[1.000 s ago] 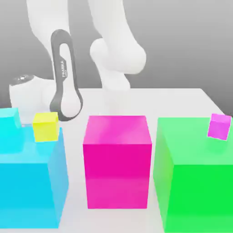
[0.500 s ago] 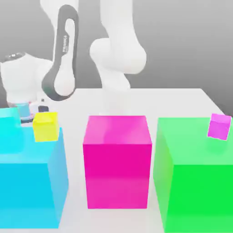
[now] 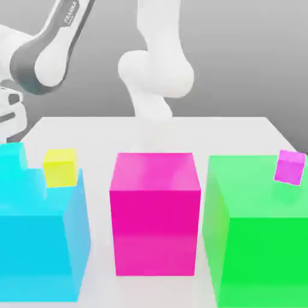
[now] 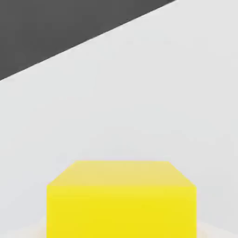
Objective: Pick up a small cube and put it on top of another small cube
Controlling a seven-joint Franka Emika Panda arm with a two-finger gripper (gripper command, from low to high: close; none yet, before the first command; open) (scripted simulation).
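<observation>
The small cube (image 4: 121,200), golden yellow, sits close in front of the hand camera, lifted well above the white table (image 4: 139,107). My gripper (image 3: 7,123) hangs at the exterior view's left edge, above and behind the big cyan block (image 3: 42,240), and is shut on the small cube. A paler lemon-yellow small cube (image 3: 60,166) rests on top of the cyan block, to the exterior view's right of the hand. Beside it stands a small cyan cube (image 3: 13,157). A small purple cube (image 3: 290,166) sits on the big green block (image 3: 258,234).
Three big blocks stand in a row along the front: cyan, magenta (image 3: 155,216) in the middle, and green. The arm's white base column (image 3: 153,90) rises behind the magenta block. The white table (image 3: 228,135) stretches behind the blocks.
The arm has risen and swung toward the exterior view's left. The hand came up from behind the cyan block to the frame's left edge. The cubes on the blocks have not moved.
</observation>
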